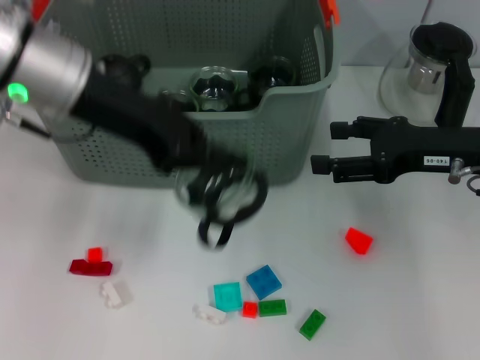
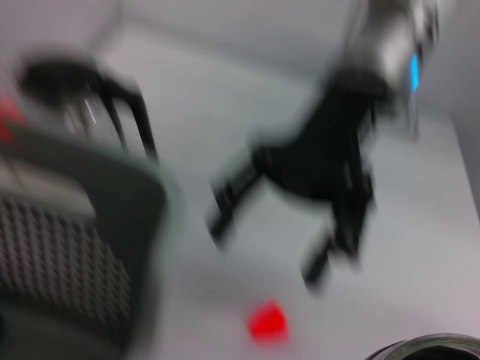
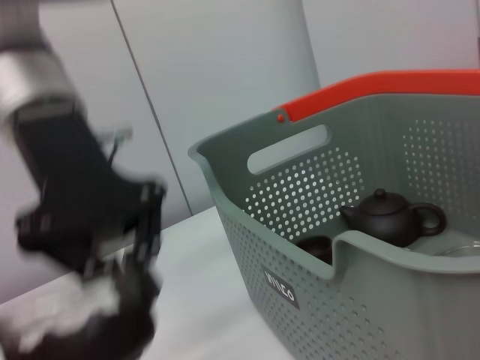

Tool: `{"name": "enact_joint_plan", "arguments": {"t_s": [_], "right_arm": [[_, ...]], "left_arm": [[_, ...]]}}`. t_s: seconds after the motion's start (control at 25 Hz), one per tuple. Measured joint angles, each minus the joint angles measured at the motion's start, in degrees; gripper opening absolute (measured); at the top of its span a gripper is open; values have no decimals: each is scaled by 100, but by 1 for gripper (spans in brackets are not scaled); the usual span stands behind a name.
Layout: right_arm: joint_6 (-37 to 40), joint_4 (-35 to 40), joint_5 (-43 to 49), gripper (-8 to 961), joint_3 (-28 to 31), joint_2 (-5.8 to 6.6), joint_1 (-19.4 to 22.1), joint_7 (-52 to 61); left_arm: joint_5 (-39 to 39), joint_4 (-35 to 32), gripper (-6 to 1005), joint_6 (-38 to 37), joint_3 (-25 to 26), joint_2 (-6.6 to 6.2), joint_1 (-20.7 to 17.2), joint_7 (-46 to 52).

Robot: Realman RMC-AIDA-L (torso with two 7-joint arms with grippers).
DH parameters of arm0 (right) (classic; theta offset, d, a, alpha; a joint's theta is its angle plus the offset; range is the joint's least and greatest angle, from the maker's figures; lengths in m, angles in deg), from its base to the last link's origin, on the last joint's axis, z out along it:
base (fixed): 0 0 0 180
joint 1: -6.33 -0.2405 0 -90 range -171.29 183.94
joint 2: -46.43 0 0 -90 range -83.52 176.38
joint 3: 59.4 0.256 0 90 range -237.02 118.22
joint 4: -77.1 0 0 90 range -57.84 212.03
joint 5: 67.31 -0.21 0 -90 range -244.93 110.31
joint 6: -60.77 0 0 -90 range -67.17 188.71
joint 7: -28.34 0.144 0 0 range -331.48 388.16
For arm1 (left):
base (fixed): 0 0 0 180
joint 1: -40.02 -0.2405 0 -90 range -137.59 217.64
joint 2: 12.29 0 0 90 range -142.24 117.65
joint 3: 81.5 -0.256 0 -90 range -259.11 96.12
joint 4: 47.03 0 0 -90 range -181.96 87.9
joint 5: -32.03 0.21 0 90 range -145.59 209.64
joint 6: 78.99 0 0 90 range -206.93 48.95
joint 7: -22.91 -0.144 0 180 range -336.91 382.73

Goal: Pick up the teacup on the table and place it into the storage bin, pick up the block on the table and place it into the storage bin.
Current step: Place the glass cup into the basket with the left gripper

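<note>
Hovering blurred at storage bin point(image 1: 135, 161) front wall, left end effector point(image 1: 223, 201) holding a glass teacup, right end effector point(image 1: 324, 147) spread.

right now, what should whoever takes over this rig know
Left gripper is in front of the grey perforated storage bin, low over the table and blurred; it holds a glass teacup.
Right gripper is open, beside the bin, empty.
Already in the bin: a dark brown teapot and glassware.
Left: coloured blocks on the table, such as the red block and blue block.
</note>
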Motion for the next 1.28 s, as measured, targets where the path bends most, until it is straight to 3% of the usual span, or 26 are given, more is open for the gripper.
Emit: {"name": "enact_joint_plan", "arguments": {"t_s": [0.2,0.32,0.52,0.84,0.96,1.16,1.28], "right_arm": [[8,-40,4,927,0,28,3,-2],[7,-54,5,928,1,43,-4,-2],[-4,-60,6,928,1,51,-19,-2],[-25,-127,6,928,0,64,-17,31],[-23,-128,6,928,1,64,-14,47],[-34,-136,6,928,1,53,-1,50],[-35,-141,6,928,1,47,0,37]], "left_arm": [[-485,39,43,838,185,-319,373,619],[-432,192,44,1567,111,-422,562,822],[114,974,44,3241,-426,-632,837,1177],[1409,1793,44,5231,-1138,-507,936,1632],[1787,1924,43,5533,-1284,-451,949,1793],[2656,2082,43,5952,-1528,-236,963,2134],[2704,2115,43,5986,-1535,-209,962,2136]]}}
